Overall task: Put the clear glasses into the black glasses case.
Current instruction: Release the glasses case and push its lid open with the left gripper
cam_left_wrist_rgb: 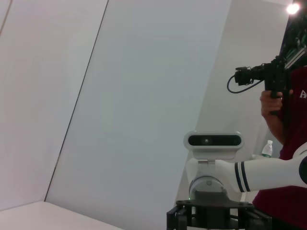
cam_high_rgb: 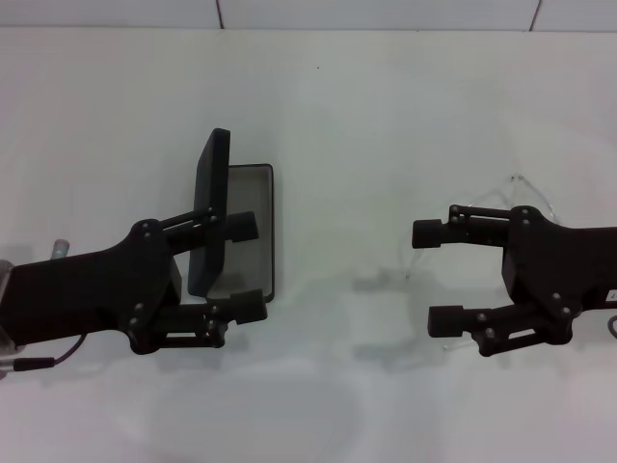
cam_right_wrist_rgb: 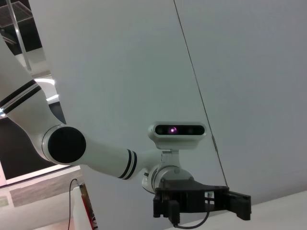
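The black glasses case (cam_high_rgb: 253, 224) lies open on the white table left of centre. Its lid (cam_high_rgb: 211, 207) stands upright and the grey lining shows. My left gripper (cam_high_rgb: 246, 267) is open at the case's near end, one finger across the lid and the other just past the case's near edge. The clear glasses (cam_high_rgb: 522, 180) show only as faint thin outlines on the table at the right, mostly hidden under my right gripper (cam_high_rgb: 436, 276). That gripper is open and points toward the case, with nothing between its fingers.
White table (cam_high_rgb: 337, 116) runs to a back wall with tile seams. In the left wrist view a person holding a camera (cam_left_wrist_rgb: 276, 91) stands behind the right arm (cam_left_wrist_rgb: 268, 172). The right wrist view shows the left arm (cam_right_wrist_rgb: 96, 155) against a wall.
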`<state>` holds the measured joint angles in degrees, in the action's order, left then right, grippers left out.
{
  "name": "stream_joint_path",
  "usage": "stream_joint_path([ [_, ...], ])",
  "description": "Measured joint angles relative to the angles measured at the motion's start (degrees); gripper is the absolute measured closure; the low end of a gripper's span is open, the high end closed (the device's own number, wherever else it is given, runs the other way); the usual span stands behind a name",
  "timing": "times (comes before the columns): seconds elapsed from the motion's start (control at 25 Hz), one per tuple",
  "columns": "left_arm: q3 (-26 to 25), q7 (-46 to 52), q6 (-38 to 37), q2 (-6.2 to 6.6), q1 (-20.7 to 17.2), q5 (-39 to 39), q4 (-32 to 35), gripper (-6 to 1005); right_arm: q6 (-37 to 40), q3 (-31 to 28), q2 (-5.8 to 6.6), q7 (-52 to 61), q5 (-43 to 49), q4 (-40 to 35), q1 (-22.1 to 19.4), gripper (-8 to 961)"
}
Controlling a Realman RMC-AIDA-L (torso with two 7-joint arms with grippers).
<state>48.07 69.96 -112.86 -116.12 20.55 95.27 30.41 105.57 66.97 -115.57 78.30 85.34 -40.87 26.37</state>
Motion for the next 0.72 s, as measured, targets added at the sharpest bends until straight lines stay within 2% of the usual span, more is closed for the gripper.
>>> stream_joint_path([
  [0.32,-0.01,0.00,0.01,0.02,-0.07,-0.09,-0.01,115,0.18,-0.11,0.02,0.00,-0.07,0.00,-0.05,70],
  [0.44,-2.10,0.32,0.19,-0.32,0.00,-1.65,0.07,117,-0.09,-2.18,0.27,0.00,-0.02,0.00,-0.41,71],
  [0.52,-6.15,2.02,0.95,-1.21,0.60,-3.61,0.76,119,-0.11,-5.70,0.70,-0.29,0.22,0.01,-1.06,71],
  [0.6,-9.76,6.62,2.74,-2.21,1.65,-5.70,3.00,120,-0.15,-9.50,1.70,-0.59,0.35,0.01,-2.16,71],
  [0.72,-10.80,17.52,7.01,-3.73,2.95,-7.56,10.40,122,-0.15,-14.46,3.26,-0.64,0.44,0.01,-4.32,71],
])
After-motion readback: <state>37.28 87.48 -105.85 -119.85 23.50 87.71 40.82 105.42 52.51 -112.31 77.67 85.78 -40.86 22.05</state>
